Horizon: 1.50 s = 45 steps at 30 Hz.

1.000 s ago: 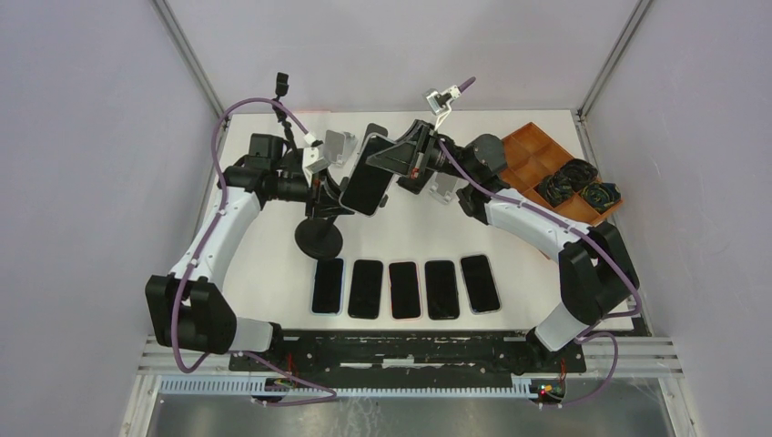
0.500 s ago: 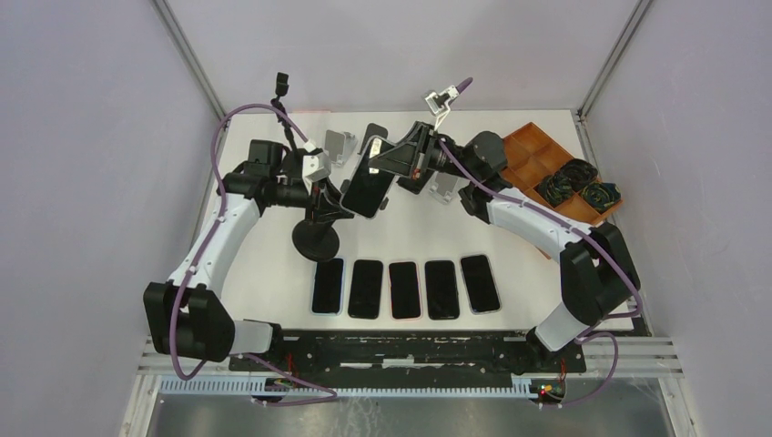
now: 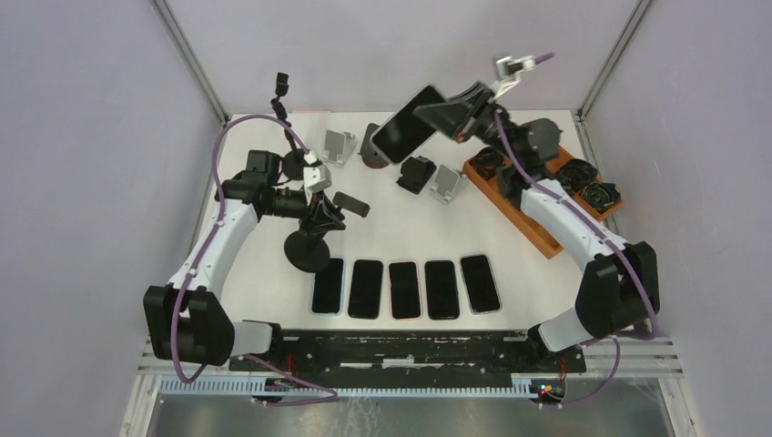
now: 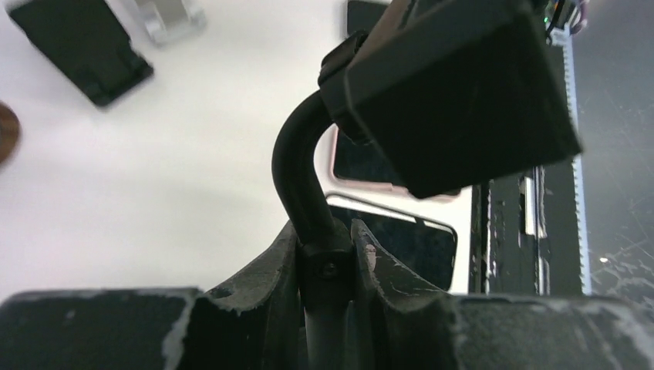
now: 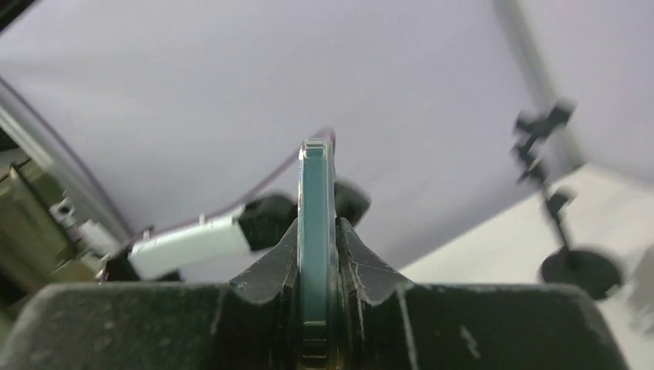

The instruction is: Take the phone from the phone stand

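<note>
My right gripper is shut on a dark phone and holds it high above the back of the table, clear of the stand. In the right wrist view the phone stands edge-on between the fingers. The black phone stand has a round base, a curved neck and an empty clamp head. My left gripper is shut on the stand's neck; in the left wrist view the clamp head is above it.
Several phones lie in a row at the front. Other stands and holders stand at the back. An orange tray with dark items is at the right. A tall thin stand rises at the back left.
My right gripper has lifted the phone off the stand and carried it up and to the right. The stand's clamp head is now bare. My left gripper has stayed on the neck.
</note>
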{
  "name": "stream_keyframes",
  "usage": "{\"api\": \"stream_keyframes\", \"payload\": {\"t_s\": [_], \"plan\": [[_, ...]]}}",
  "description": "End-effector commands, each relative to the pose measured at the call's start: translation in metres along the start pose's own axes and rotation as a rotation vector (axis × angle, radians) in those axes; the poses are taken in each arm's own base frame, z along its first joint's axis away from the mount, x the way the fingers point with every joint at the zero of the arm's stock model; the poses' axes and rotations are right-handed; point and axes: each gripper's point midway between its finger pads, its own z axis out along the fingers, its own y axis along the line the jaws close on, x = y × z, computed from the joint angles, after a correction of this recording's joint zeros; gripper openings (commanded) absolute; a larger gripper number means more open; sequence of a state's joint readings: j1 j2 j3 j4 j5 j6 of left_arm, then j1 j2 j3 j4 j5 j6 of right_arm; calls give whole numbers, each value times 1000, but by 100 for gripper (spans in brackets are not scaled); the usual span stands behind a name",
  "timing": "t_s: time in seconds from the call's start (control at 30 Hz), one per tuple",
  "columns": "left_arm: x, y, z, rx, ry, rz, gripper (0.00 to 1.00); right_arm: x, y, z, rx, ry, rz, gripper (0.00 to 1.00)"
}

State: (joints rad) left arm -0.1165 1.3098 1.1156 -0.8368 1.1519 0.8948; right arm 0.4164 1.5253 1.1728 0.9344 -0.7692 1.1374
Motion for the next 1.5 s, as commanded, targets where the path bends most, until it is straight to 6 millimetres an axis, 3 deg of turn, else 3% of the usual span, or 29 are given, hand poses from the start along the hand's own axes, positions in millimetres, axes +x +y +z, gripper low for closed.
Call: {"api": "stream_keyframes", "payload": {"t_s": [0.0, 0.2, 0.33, 0.47, 0.6, 0.77, 0.93, 1.1, 1.23, 1.47], "plan": [[18, -6, -8, -20, 63, -21, 2, -105, 103, -16, -176, -302, -294, 0], [6, 1, -9, -29, 51, -10, 2, -114, 87, -31, -74, -258, -331, 0], [-26, 33, -11, -107, -5, 16, 2, -90, 29, -49, 187, -91, -333, 0], [-63, 80, -14, -240, -75, -1, 2, -35, -40, -102, 529, 110, -292, 0], [-84, 124, -4, -382, -81, -4, 2, 31, -82, -171, 783, 260, -210, 0], [-115, 154, 9, -383, -153, 13, 2, 88, -105, -246, 1053, 475, -132, 0], [-139, 180, 26, -333, -302, -9, 2, 97, -106, -293, 1255, 609, -134, 0], [-123, 211, 46, -322, -357, -73, 2, 115, -111, -326, 1368, 748, -93, 0], [-99, 228, 62, -359, -356, -93, 2, 130, -118, -358, 1490, 842, -91, 0], [-70, 249, 70, -469, -369, -132, 3, 175, -115, -381, 1573, 1147, -105, 0]]}}
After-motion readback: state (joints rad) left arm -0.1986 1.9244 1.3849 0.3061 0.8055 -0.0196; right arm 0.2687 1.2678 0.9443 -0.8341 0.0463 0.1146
